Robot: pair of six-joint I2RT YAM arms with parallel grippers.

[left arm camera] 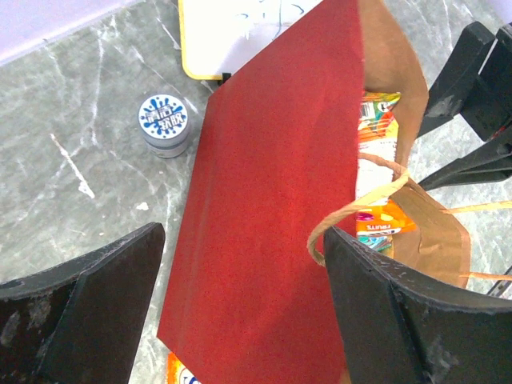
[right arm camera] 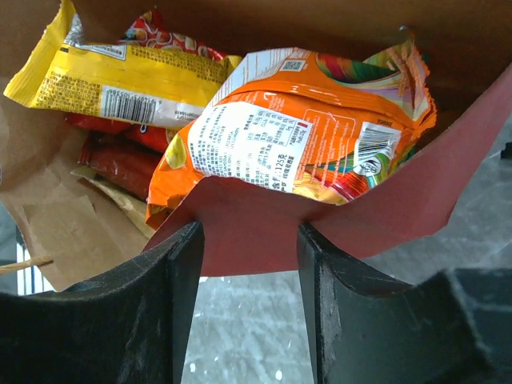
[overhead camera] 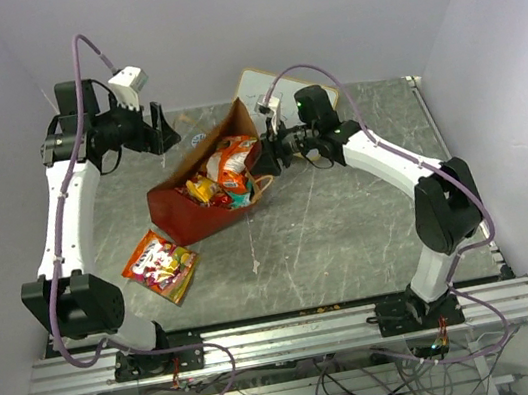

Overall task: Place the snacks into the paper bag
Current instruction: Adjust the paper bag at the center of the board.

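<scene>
While the paper bag [overhead camera: 182,221] stands upright mid-table in the top view, snacks [overhead camera: 229,168] fill its mouth and a red packet [overhead camera: 161,265] sits at its 7 o'clock. Left wrist: the left gripper [left arm camera: 244,240] gapes wide over the bag's red flank, empty. Right wrist: the right gripper [right arm camera: 248,232], half open, straddles the bag's rim at 6 o'clock below an orange packet [right arm camera: 304,136].

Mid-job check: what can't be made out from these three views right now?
- Right wrist: packets beneath the orange chip bag and yellow packet, which cover them; the paper bag's full contents are uncountable.
- Left wrist: an orange corner at the bottom edge, cut off by the frame and the bag's red side; unidentifiable.
- Top: the white board, partly behind the right arm; the loose packet's print, too small.
</scene>
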